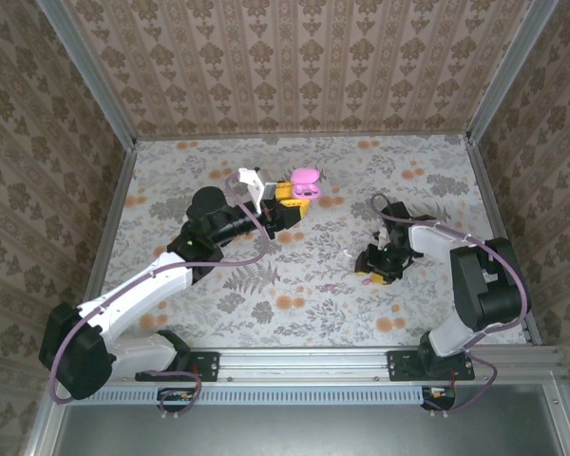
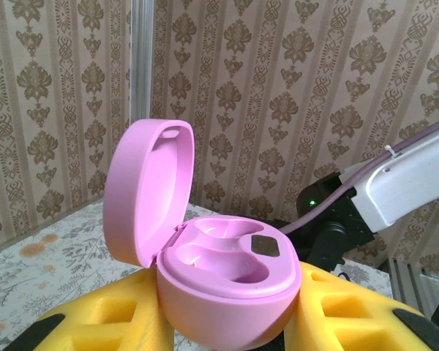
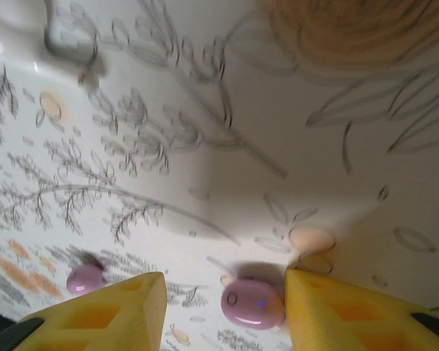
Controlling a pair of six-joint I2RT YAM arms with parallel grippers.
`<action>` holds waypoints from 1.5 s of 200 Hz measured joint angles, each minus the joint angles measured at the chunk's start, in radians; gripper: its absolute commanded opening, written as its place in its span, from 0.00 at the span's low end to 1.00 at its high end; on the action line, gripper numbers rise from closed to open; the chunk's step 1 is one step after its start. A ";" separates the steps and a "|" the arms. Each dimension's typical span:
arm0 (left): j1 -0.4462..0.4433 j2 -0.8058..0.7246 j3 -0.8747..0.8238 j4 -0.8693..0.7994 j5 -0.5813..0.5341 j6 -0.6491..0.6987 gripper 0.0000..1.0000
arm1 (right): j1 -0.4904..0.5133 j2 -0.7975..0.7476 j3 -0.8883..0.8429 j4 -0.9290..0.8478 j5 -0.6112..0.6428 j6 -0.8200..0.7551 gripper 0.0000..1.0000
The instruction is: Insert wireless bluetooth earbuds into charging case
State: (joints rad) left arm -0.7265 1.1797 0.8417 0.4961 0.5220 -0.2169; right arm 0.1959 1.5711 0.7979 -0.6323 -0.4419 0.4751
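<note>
My left gripper (image 1: 297,193) is shut on the pink charging case (image 2: 230,292), with a yellow finger (image 2: 102,322) on each side of its base. The lid (image 2: 146,190) stands open and both wells are empty. In the top view the case (image 1: 306,178) is held above the table's far middle. My right gripper (image 3: 225,281) is open and low over the tablecloth. One pale pink earbud (image 3: 252,303) lies between its fingers, against the right finger (image 3: 351,314). A second pink earbud (image 3: 84,278) lies outside the left finger (image 3: 102,314).
The floral tablecloth (image 1: 294,313) covers the table inside patterned walls. My right gripper (image 1: 370,271) is right of centre, and a small pinkish speck (image 1: 329,286) lies just left of it. The right arm's white link (image 2: 410,183) is to the right of the case.
</note>
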 measured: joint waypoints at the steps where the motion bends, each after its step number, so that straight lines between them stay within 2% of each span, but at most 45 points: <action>1: 0.000 0.000 0.000 0.000 0.000 0.000 0.37 | 0.001 -0.002 -0.002 0.000 -0.001 0.000 0.48; 69: -0.001 0.000 0.000 -0.018 -0.003 0.000 0.37 | 0.051 -0.047 -0.043 -0.007 -0.037 0.030 0.48; 110: -0.001 0.000 0.000 -0.025 -0.004 0.000 0.37 | 0.051 -0.086 -0.025 -0.031 0.038 0.029 0.44; 156: -0.002 -0.001 0.000 -0.047 -0.009 0.000 0.37 | 0.049 -0.065 0.023 -0.056 0.063 -0.012 0.41; 300: -0.002 -0.003 0.000 -0.048 -0.016 0.000 0.37 | 0.049 -0.030 0.010 -0.068 0.066 -0.031 0.33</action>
State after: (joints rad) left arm -0.7280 1.1763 0.8417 0.4484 0.5064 -0.2169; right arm 0.2451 1.5410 0.8078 -0.7002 -0.3763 0.4442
